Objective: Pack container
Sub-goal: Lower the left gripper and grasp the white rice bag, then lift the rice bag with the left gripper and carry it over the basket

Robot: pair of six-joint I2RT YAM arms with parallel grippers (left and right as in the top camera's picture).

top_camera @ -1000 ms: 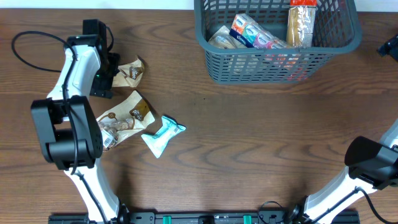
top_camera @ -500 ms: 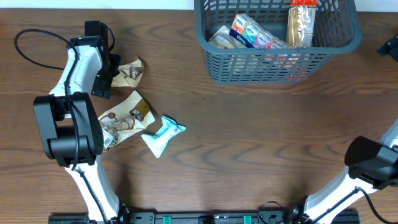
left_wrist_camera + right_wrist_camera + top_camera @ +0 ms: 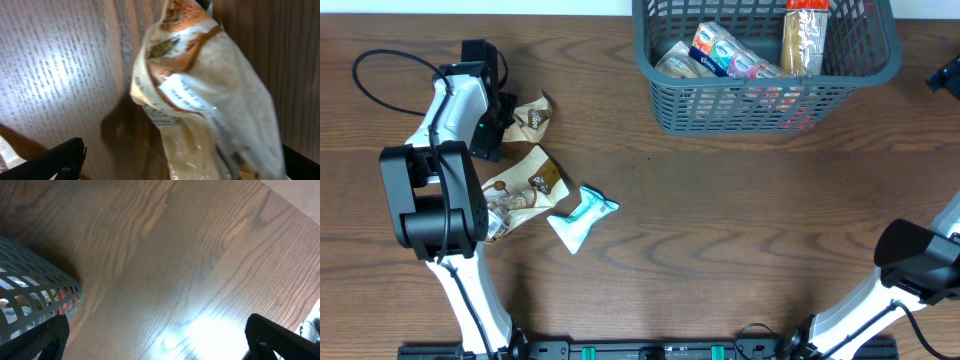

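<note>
The container [image 3: 765, 110], a grey-blue mesh basket, stands at the back right with several snack packets inside. Its corner [image 3: 30, 295] shows at the left of the right wrist view. Three packets lie on the table at the left: a small cream and brown one [image 3: 530, 115], a larger cream one [image 3: 520, 190] and a teal one [image 3: 582, 215]. My left gripper [image 3: 500, 122] is open, right beside the small packet. In the left wrist view that packet [image 3: 200, 100] lies between the spread fingers [image 3: 55, 162], with no grip on it. My right gripper [image 3: 160, 345] is open over bare table, right of the basket.
The left arm's black cable [image 3: 380, 70] loops over the table at the far left. The right arm's base [image 3: 915, 260] stands at the lower right. Bare wood lies between the loose packets and the basket.
The left arm has shifted slightly to the right, toward the small packet. The packets, the basket and the right arm have not moved.
</note>
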